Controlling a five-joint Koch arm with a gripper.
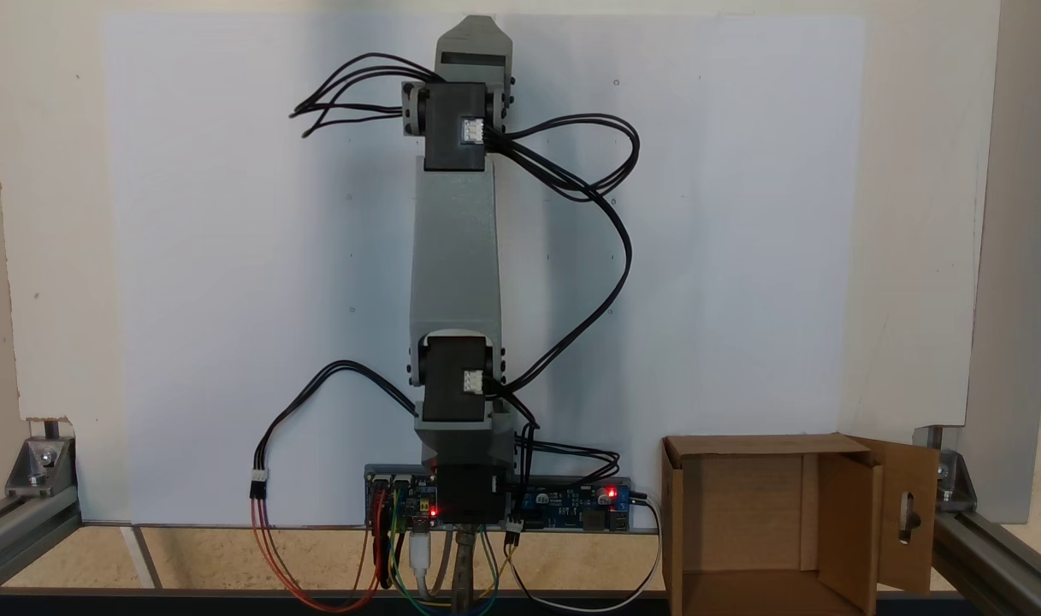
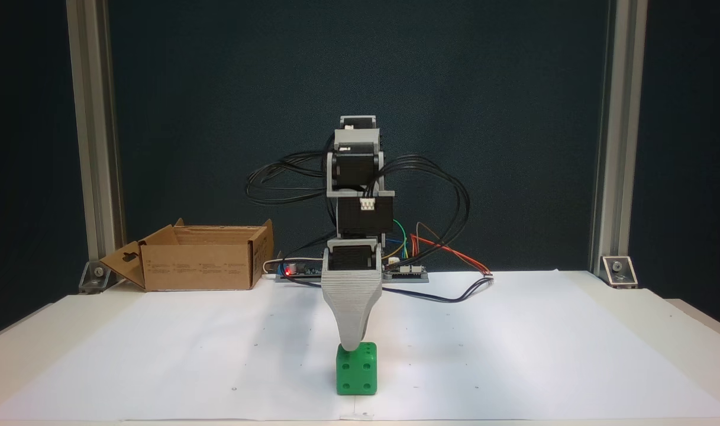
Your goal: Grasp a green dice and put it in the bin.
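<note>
I see the gripper [image 2: 352, 346] pointing straight down, its one visible tip at the top edge of the green dice [image 2: 357, 369]; with the jaws in line behind each other, I cannot tell whether they are spread or pinching. The dice sits on the white paper sheet [image 2: 513, 355] at its near edge. The bin [image 2: 200, 266] stands open beside the arm's base, well apart from the dice, its slotted flap [image 1: 909, 513] swung outward.
</note>
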